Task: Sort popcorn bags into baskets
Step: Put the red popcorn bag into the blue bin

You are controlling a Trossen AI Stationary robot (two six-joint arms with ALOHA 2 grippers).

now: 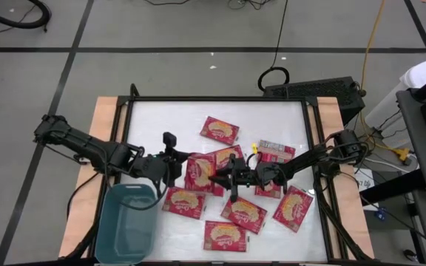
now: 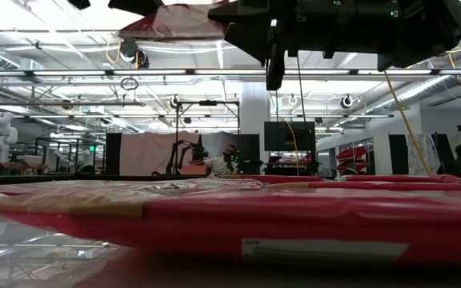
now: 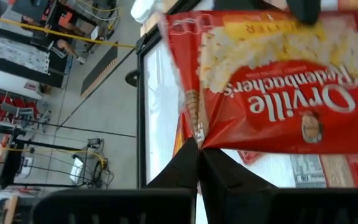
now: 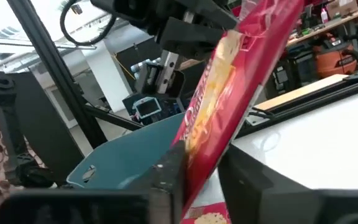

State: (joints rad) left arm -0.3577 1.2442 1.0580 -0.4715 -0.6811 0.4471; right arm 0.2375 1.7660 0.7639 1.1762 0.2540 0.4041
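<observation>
Entry, left to right across the bench [image 1: 294, 111], clock directions read on the overhead view.

At 8 o'clock you have the teal basket [image 1: 128, 222] at the bench's front-left corner. I can see nothing in it, though the left arm crosses its upper rim. Its spot beside the pile suggests a short carry for drops.

The left gripper [image 1: 174, 164] sits just past the basket's 1 o'clock corner, fingers pinched tight on the edge of a held popcorn bag [image 3: 272, 81]. The left wrist view shows that bag lifted, its printed front facing the camera. The right gripper [image 1: 231, 177], near bench centre, has its fingers drawn narrow around a bag edge too; in the right wrist view [image 4: 194, 180] the packet stands on edge between them, with the basket behind. My reading is a two-arm hold on one bag, likely a handover, but you cannot confirm from above that both grip the same packet.

The loose popcorn bags [image 1: 220, 130] lie from 12 round to about 7 o'clock, several overlapping.

Hidden: the overhead contact points under both wrists; the low view is blocked by a red packet [image 2: 238, 220] lying close to the lens; bags beneath the arms cannot be counted.
</observation>
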